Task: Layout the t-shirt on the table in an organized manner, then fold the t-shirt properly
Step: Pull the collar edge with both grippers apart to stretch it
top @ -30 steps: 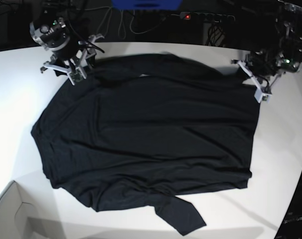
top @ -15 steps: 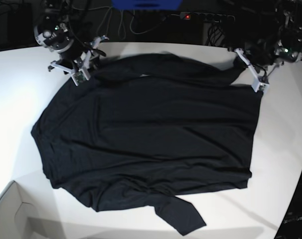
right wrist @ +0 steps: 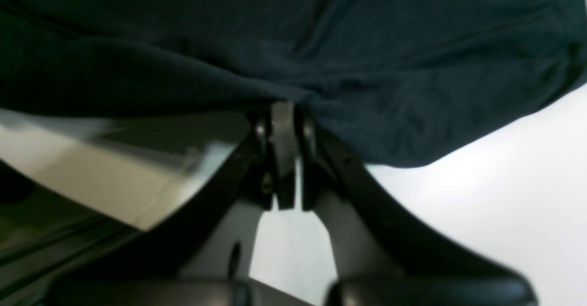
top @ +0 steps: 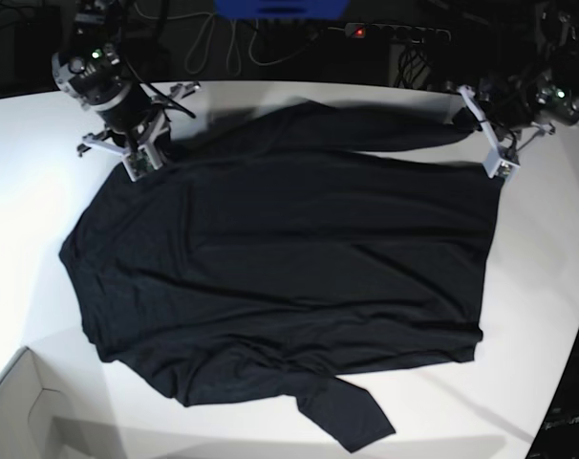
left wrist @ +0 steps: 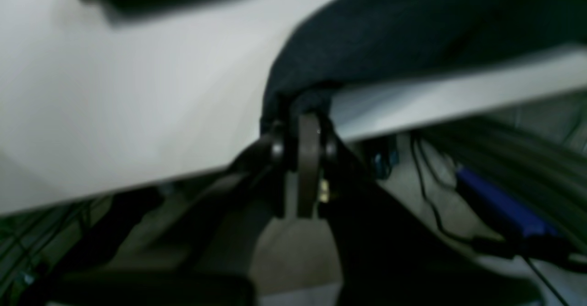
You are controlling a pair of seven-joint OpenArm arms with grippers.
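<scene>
The black t-shirt (top: 289, 258) lies spread over the white table (top: 32, 191), with one sleeve (top: 352, 416) sticking out toward the front edge. My right gripper (top: 139, 161) is at the shirt's far left corner; in the right wrist view it (right wrist: 282, 111) is shut on a pinch of the fabric (right wrist: 321, 30). My left gripper (top: 495, 161) is at the far right corner. The left wrist view shows it (left wrist: 306, 118) shut on a bunched fold of the shirt (left wrist: 412, 26) just past the table's far edge (left wrist: 114, 90).
A white cardboard box corner (top: 22, 411) sits at the front left. Behind the table's far edge are a power strip (top: 395, 33), cables and a blue object (top: 280, 8). The table's curved edge runs down the right side (top: 567, 316).
My right gripper has shut on the shirt's far left corner. The far edge of the shirt has shifted toward the back and the pale gap near the collar is gone. The left arm moved slightly back.
</scene>
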